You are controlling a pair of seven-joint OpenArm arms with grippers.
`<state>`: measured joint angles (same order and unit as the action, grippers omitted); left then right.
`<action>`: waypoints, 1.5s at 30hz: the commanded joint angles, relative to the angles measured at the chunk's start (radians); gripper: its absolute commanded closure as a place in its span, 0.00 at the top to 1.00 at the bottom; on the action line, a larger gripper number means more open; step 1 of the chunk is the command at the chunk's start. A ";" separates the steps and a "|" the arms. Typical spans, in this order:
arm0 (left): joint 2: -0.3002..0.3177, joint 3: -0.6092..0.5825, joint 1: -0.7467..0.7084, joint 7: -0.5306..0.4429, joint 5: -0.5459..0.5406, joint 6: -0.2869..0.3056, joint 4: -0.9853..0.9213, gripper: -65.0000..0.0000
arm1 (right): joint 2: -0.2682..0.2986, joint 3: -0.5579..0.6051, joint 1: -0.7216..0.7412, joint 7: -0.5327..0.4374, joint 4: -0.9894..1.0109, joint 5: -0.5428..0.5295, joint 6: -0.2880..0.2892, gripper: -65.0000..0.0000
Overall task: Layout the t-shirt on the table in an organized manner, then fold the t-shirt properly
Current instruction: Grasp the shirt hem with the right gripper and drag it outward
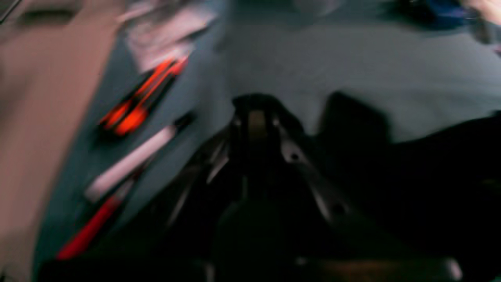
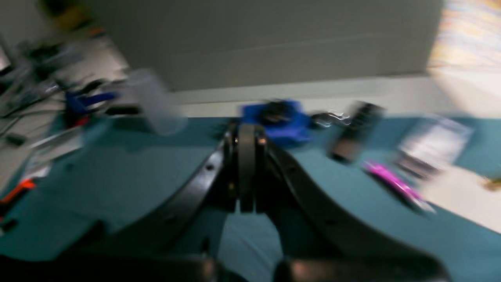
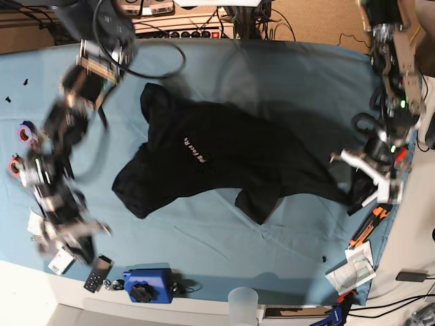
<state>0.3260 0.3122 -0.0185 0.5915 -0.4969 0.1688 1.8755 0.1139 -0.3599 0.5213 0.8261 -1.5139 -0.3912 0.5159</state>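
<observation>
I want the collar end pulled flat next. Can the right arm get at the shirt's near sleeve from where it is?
Probably yes: the right gripper is shut and empty beside the t-shirt, with only bare table between.

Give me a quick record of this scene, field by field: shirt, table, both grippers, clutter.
t-shirt: black, spread across the table, still wrinkled, not folded
table: light blue cloth
left gripper: shut on the t-shirt's edge, at the table's side
right gripper: shut, empty, off the shirt
clutter: blue device, clear cup at the near edge
</observation>
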 commanded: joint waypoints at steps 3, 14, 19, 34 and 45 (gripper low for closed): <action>0.048 0.011 0.072 -0.016 0.006 -0.011 0.002 0.00 | 0.019 0.045 0.169 0.060 0.064 -0.007 0.000 0.00; 0.056 0.011 0.055 0.014 0.002 -0.011 0.003 0.00 | 0.019 0.076 0.147 0.211 0.087 -0.053 0.000 0.00; 0.048 0.011 0.027 0.015 -0.018 -0.013 0.003 0.00 | 0.019 0.076 0.099 0.435 0.087 -0.190 0.084 0.00; 0.047 0.011 0.024 0.014 -0.021 -0.011 0.003 0.00 | 0.016 0.309 -0.077 0.570 0.087 -0.169 0.089 0.36; 0.040 0.011 0.024 0.014 -0.021 -0.011 0.003 0.00 | 0.016 0.499 -0.178 0.450 0.087 0.086 -0.040 0.36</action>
<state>0.3519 0.3164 -0.0105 0.6350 -0.5095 0.1547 1.8610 0.1272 0.1379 0.3294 1.2629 -1.4155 -0.3058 0.4709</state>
